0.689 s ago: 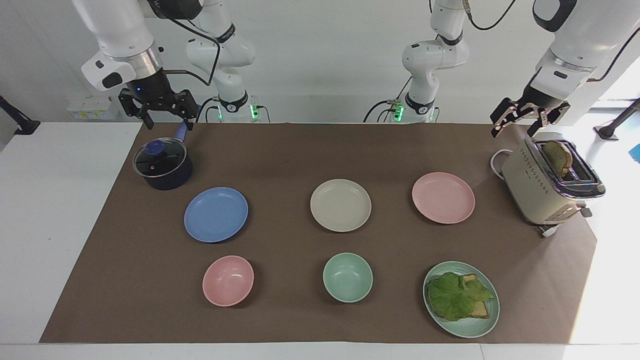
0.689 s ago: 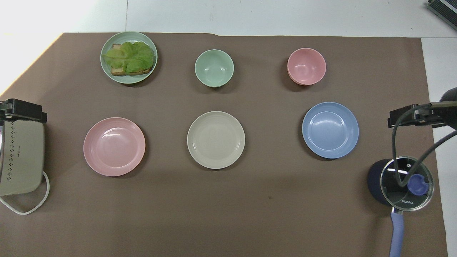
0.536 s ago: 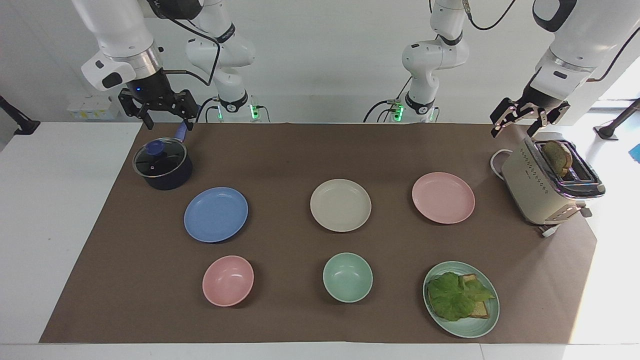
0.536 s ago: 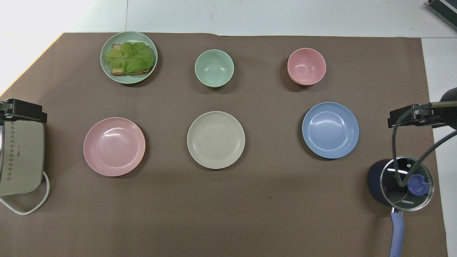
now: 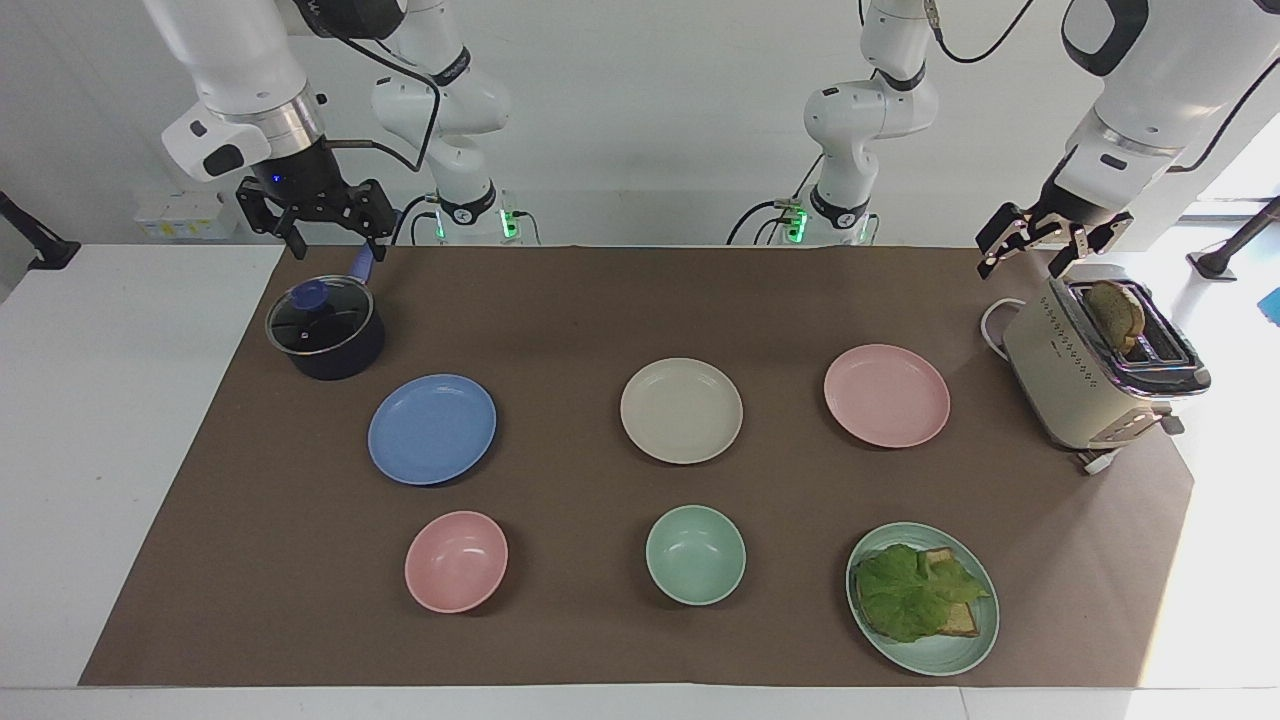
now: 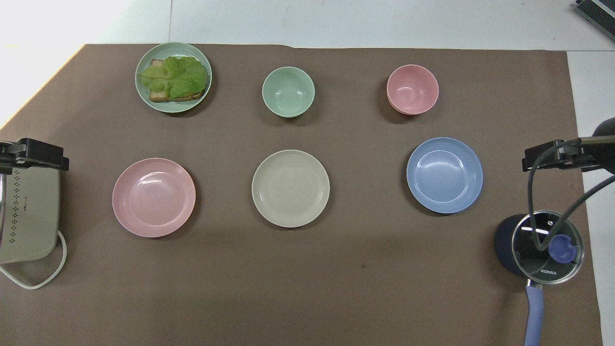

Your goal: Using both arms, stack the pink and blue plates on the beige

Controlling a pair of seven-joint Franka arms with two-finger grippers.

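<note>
The beige plate (image 5: 681, 410) (image 6: 290, 188) lies in the middle of the brown mat. Beside it, toward the left arm's end, lies the pink plate (image 5: 886, 395) (image 6: 153, 197). The blue plate (image 5: 432, 429) (image 6: 444, 175) lies toward the right arm's end. All three are bare and apart. My left gripper (image 5: 1030, 251) (image 6: 33, 154) hangs open in the air over the toaster's edge, holding nothing. My right gripper (image 5: 320, 235) (image 6: 552, 156) hangs open above the pot, empty as well.
A beige toaster (image 5: 1095, 370) with a bread slice stands at the left arm's end. A dark lidded pot (image 5: 325, 327) with a blue handle sits at the right arm's end. A pink bowl (image 5: 456, 560), a mint bowl (image 5: 695, 554) and a mint plate (image 5: 975, 640) with a lettuce sandwich lie farthest from the robots.
The left gripper has sunk slightly and drifted a little toward the pink plate. The right arm and all plates have stayed still.
</note>
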